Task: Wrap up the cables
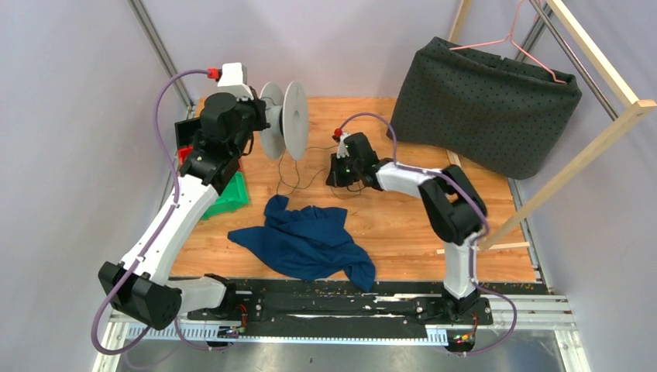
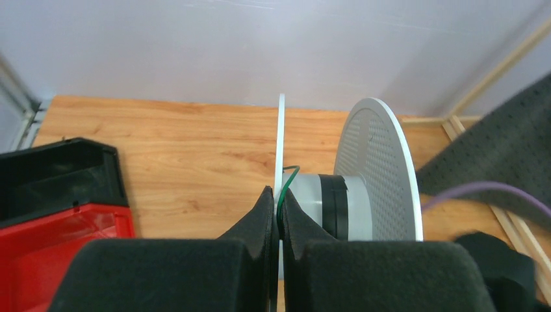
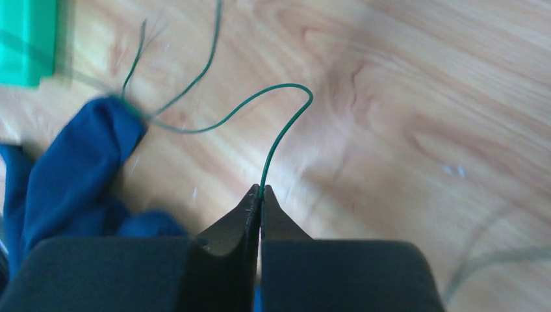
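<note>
The wire (image 3: 282, 138) is pinched in the clenched right gripper (image 3: 260, 195), its slack looped on the table (image 1: 395, 225) beside the blue cloth (image 1: 306, 240). The spool (image 2: 380, 169) is clamped by the left gripper (image 2: 278, 203). If pulled, the wire may be snagged on the cloth or slipped from the narrow pinch.

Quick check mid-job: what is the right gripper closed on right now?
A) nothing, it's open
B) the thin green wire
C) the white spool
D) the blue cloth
B: in the right wrist view the right gripper is shut with the thin green wire running out from between its tips. The blue cloth lies apart to the side, and the white spool is clamped by the left gripper.
</note>
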